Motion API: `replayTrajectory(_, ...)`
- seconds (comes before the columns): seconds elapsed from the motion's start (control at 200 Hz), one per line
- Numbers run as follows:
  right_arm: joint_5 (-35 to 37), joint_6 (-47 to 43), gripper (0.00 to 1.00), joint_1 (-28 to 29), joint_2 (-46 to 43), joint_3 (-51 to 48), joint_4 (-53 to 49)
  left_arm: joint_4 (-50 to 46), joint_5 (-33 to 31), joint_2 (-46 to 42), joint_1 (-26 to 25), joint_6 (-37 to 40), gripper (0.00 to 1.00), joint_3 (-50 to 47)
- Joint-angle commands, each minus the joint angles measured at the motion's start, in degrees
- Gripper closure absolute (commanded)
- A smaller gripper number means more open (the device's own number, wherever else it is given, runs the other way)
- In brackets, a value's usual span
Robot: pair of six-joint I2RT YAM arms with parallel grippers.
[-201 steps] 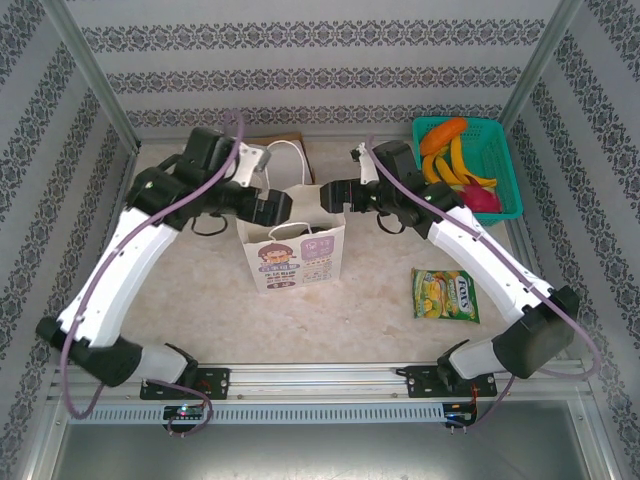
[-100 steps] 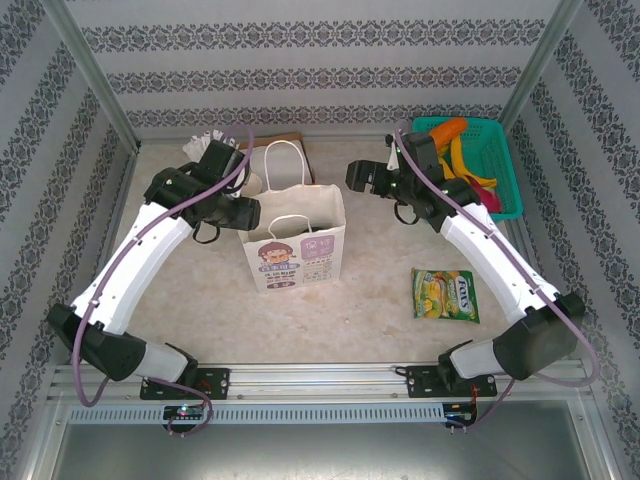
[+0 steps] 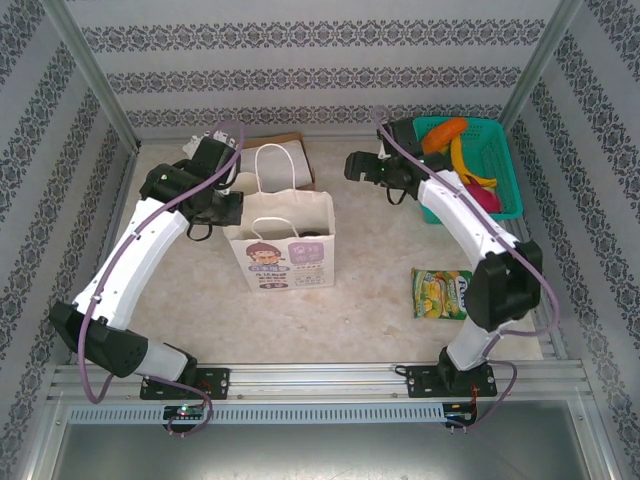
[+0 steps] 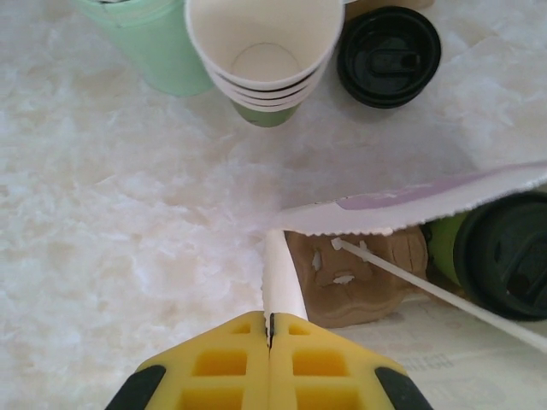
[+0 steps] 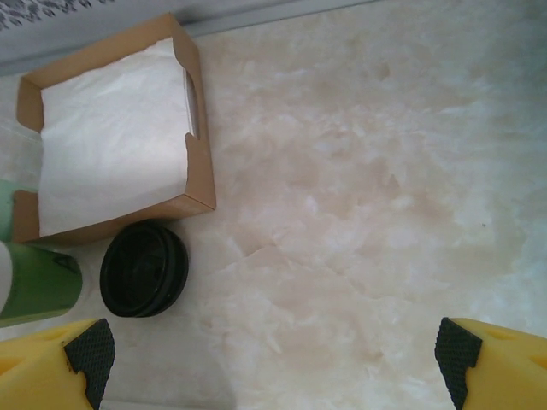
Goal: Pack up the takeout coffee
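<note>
**Left gripper (image 4: 270, 329) pinched on the paper bag (image 4: 402, 209), coffee inside**
At the bottom centre of the left wrist view the yellow fingers are closed flat on the bag's white rim. A light pinch and a level pull should, I judge, avoid tipping the takeout coffee (image 4: 500, 256), mid-right inside the bag. The frame edge and the rim partly hide the cup, so whether it sits upright is unclear. Farther off, the right gripper (image 5: 273, 354) hangs wide apart, empty.

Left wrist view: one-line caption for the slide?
Left gripper pinching the paper bag rim, lidded takeout coffee inside; stacked cream cups and black lid on the table beyond.
</note>
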Motion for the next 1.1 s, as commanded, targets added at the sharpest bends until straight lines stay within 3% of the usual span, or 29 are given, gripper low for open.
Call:
replayTrajectory(0.0,-0.76,-0.93,0.02,0.14,4.49,5.02,-1.24,-3.82,-1.05,-3.13,3.23,2.09,1.00,-0.11)
replayTrajectory(0.235,-6.00,1.44,0.04,1.63,18.13,15.96,-1.53,-6.48,0.48,-4.54,9.41,4.80,0.96,0.03)
replayTrajectory(0.435,-17.11,2.76,0.11,2.53,31.08,27.79,-1.53,-6.11,5.51,-5.75,10.21,1.77,0.90,-1.66)
replayTrajectory(0.535,-16.53,1.69,0.17,3.26,36.90,34.93,-3.66,-5.21,7.52,-6.53,10.26,0.81,0.87,-2.50)
replayTrajectory(0.62,-13.59,2.18,0.26,3.54,40.09,38.47,-4.55,-4.27,9.63,-7.04,10.31,0.75,0.76,-2.95)
replayTrajectory(0.804,-14.42,2.42,0.48,4.06,45.85,44.76,-6.73,-3.14,9.60,-7.95,10.36,1.43,0.61,-3.39)
replayTrajectory(0.904,-15.21,2.19,0.55,4.49,48.02,46.81,-7.37,-2.36,10.61,-8.61,10.55,1.49,0.52,-3.67)
replayTrajectory(1.094,-9.93,0.52,0.68,5.10,50.44,50.54,-9.95,2.63,15.97,-11.75,10.82,1.78,0.26,-7.50)
